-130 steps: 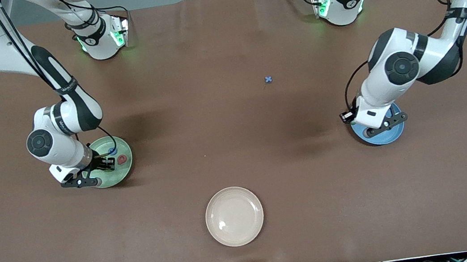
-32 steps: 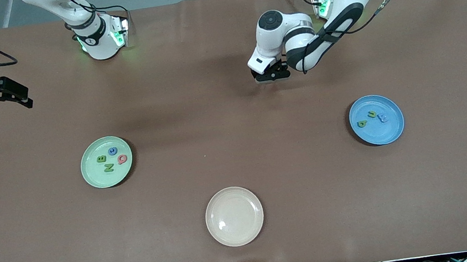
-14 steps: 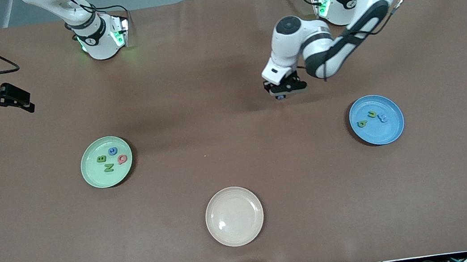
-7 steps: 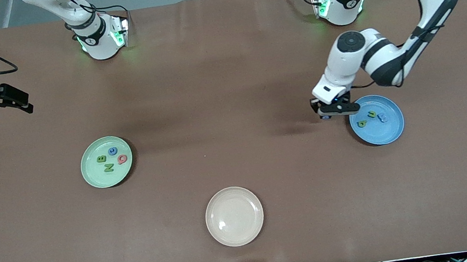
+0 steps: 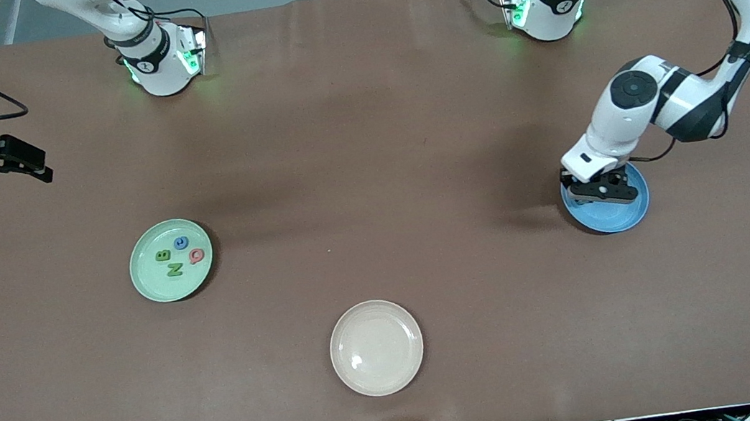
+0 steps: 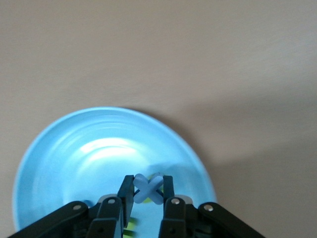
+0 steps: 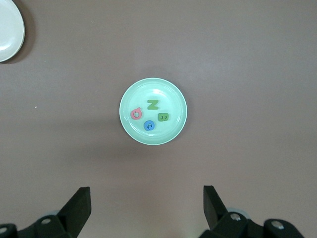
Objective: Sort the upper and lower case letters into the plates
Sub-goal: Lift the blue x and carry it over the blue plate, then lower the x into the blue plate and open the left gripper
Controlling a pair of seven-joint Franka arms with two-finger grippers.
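The left gripper (image 6: 148,196) pinched a small blue x (image 6: 148,189) low over the blue plate (image 5: 629,215) at the front view's right edge — released too high, it might bounce out — while the right gripper (image 5: 14,162) waited wide open at upper left.

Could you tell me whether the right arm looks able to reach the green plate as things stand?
Probably yes: the right gripper hangs open, holding nothing, and bare table lies between it and the green plate.

plates (image 5: 173,284) (image 5: 626,221) at opposite table ends | third plate (image 5: 380,376) between, nearer camera
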